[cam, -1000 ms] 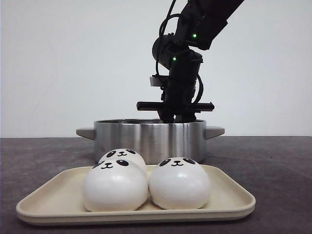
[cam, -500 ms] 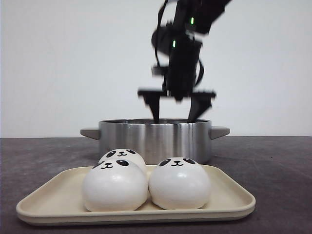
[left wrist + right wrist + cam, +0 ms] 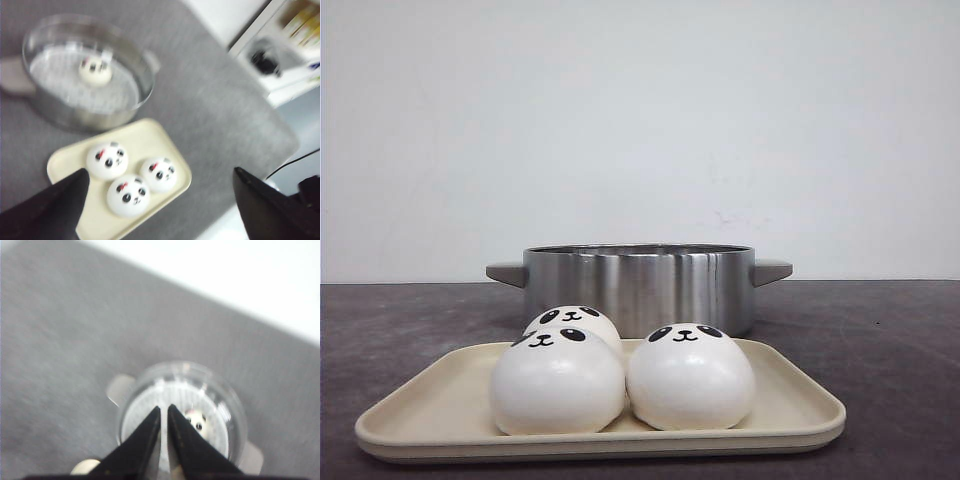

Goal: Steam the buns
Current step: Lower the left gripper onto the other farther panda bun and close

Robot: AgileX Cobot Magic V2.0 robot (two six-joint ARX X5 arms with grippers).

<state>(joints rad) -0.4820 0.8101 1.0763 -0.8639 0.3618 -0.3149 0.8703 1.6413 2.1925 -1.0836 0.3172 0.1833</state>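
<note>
Three white panda buns sit on a cream tray (image 3: 800, 402): front left (image 3: 557, 382), front right (image 3: 690, 380) and one behind (image 3: 572, 318). The left wrist view shows them from above (image 3: 106, 159) (image 3: 158, 173) (image 3: 128, 196). A fourth bun (image 3: 95, 70) lies on the rack inside the steel pot (image 3: 146, 92), also seen in the right wrist view (image 3: 198, 421). The pot (image 3: 638, 285) stands behind the tray. My left gripper (image 3: 160, 172) is open wide and empty, high above the tray. My right gripper (image 3: 164, 408) is shut and empty, high above the pot (image 3: 236, 412). No arm shows in the front view.
The pot has two side handles (image 3: 505, 272) (image 3: 772, 270). The grey table's edge and white shelving with clutter (image 3: 295, 30) show in the left wrist view. A pale rounded thing (image 3: 85, 466) shows beside my right fingers.
An arm's gripper was down at the pot, then rose with open fingers, and has now left the front view. The pot shifted slightly right. The three buns on the tray stayed put.
</note>
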